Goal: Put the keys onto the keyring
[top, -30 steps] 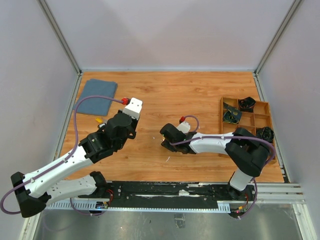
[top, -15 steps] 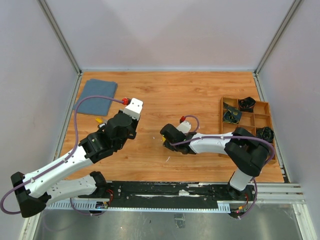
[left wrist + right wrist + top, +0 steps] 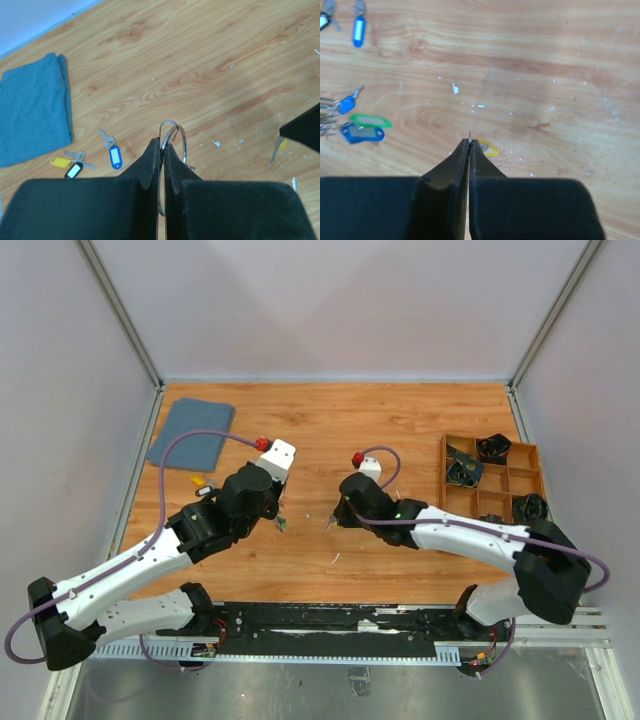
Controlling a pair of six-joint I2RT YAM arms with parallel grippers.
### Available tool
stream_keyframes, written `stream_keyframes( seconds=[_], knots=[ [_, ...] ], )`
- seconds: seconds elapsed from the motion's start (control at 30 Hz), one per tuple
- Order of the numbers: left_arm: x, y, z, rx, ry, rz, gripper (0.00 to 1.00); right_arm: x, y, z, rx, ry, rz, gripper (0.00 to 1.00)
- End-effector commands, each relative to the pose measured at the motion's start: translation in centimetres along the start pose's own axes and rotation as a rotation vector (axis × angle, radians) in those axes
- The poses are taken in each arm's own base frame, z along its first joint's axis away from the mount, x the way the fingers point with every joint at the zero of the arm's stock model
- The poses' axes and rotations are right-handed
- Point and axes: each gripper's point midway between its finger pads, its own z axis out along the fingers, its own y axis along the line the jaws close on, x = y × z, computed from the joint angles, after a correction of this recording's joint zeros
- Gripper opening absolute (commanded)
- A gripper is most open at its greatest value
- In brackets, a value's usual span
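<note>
My left gripper (image 3: 162,145) is shut on the keyring (image 3: 173,134), a thin silver loop standing up past its fingertips; from above it (image 3: 281,522) is at mid-table. My right gripper (image 3: 469,141) is shut on the thin edge of a yellow-tagged key (image 3: 488,148), which hangs below it in the left wrist view (image 3: 278,147). The two grippers face each other a short way apart. Loose keys lie near the cloth: a blue-tagged one (image 3: 115,156), a yellow-tagged one (image 3: 60,162) and a black-tagged one (image 3: 74,171). Green-tagged (image 3: 370,120) and blue-tagged (image 3: 362,133) keys bunch together; whether they hang on the ring is unclear.
A folded blue cloth (image 3: 192,432) lies at the back left. A wooden divided tray (image 3: 520,480) holding dark items stands at the right edge. Small white specks (image 3: 335,558) dot the wooden table between the arms.
The right gripper closed on the yellow-tagged key and lifted it off the table. The right wrist turned: the left gripper stayed almost still with the keyring and now faces the right gripper.
</note>
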Motion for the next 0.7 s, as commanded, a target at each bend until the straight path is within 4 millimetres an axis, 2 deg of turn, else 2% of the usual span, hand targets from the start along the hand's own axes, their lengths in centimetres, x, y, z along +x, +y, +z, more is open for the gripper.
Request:
stream_keyframes(
  seconds=[0.0, 0.13, 0.2, 0.3, 0.4, 0.67],
  knots=[
    [-2.6, -0.5, -0.4, 0.043, -0.054, -0.053, 0.01, -2.4, -0.9, -3.0, -0.1, -0.022, -0.264, 0.01],
    [-3.6, -1.0, -0.8, 0.083, -0.071, -0.069, 0.01, -5.2, 0.7, -6.9, -0.3, -0.164, -0.491, 0.01],
    [-4.2, -1.5, -1.1, 0.121, -0.084, -0.075, 0.0, -6.5, 0.9, -9.2, -0.338, -0.219, -0.6, 0.0],
    [-5.2, -2.0, -1.7, 0.166, -0.117, -0.096, 0.0, -6.9, 0.1, -12.2, -0.329, -0.17, -0.765, 0.01],
    [-6.7, -2.8, -2.4, 0.23, -0.169, -0.108, 0.01, -7.1, 0.1, -14.4, -0.372, -0.17, -0.893, 0.01],
    [-9.4, -4.5, -3.6, 0.288, -0.255, -0.065, 0.01, -10.4, 1.9, -19.1, -0.449, -0.389, -0.981, 0.01]
  ],
)
